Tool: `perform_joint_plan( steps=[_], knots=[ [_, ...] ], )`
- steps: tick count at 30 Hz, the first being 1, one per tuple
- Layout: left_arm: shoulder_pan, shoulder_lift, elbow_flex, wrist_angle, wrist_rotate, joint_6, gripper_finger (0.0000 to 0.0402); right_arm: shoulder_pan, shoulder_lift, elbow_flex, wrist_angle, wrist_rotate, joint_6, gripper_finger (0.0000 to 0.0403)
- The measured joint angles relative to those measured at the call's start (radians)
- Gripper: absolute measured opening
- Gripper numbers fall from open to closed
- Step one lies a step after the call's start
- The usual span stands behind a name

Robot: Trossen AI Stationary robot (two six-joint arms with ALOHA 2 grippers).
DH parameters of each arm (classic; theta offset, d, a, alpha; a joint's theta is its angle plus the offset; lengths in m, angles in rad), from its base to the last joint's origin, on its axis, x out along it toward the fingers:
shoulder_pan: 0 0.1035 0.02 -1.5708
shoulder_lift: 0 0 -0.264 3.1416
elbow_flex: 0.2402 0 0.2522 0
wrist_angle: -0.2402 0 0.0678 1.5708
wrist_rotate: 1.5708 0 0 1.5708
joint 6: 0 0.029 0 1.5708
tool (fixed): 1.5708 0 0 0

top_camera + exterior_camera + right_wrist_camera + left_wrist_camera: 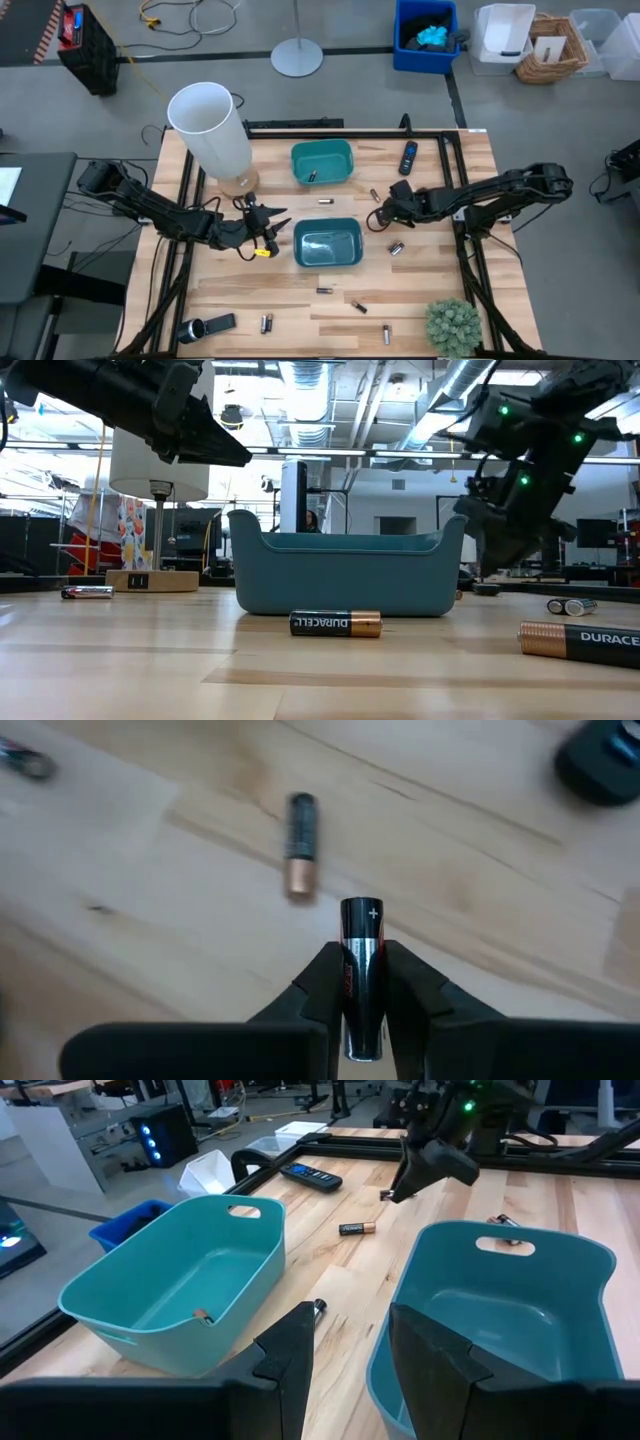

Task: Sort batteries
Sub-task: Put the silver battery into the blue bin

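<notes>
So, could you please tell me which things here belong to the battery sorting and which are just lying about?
Belongs to the job:
- batteries scattered on the table
- battery in the right gripper
- two teal bins
- left gripper, empty

Lying about:
- lamp
- remote
- flashlight
- plant

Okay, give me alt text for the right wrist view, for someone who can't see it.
The right gripper is shut on a black battery, held between its two dark fingers with the plus end pointing away from the camera. Below it on the light wooden table lies another battery, dark with a copper end.
</notes>
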Motion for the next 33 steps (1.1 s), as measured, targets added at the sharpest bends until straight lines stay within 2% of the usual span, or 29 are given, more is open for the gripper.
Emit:
perform_joint_plan(
  steps=[6,10,16,20,23,33],
  knots=[
    [0.0,0.0,0.0,0.0,0.0,-0.006,0.0128,0.067,-0.001,0.06,0.004,0.016,-0.063,0.0071],
    [0.0,0.0,0.0,0.0,0.0,-0.007,0.0128,0.127,-0.001,0.101,0.071,0.032,-0.147,0.0071],
    [0.0,0.0,0.0,0.0,0.0,-0.012,0.0128,0.211,0.029,0.118,0.404,0.048,-0.361,0.0071],
    [0.007,0.0,0.0,0.0,0.0,-0.023,0.0128,0.259,0.097,0.118,0.635,0.032,-0.496,0.0071],
    [0.012,0.0,0.0,0.0,0.0,-0.038,0.0128,0.29,0.155,0.118,0.741,0.026,-0.552,0.0071],
    [0.013,0.0,0.001,-0.008,0.001,-0.056,0.0128,0.344,0.288,0.232,0.77,-0.017,-0.657,0.0071]
  ],
)
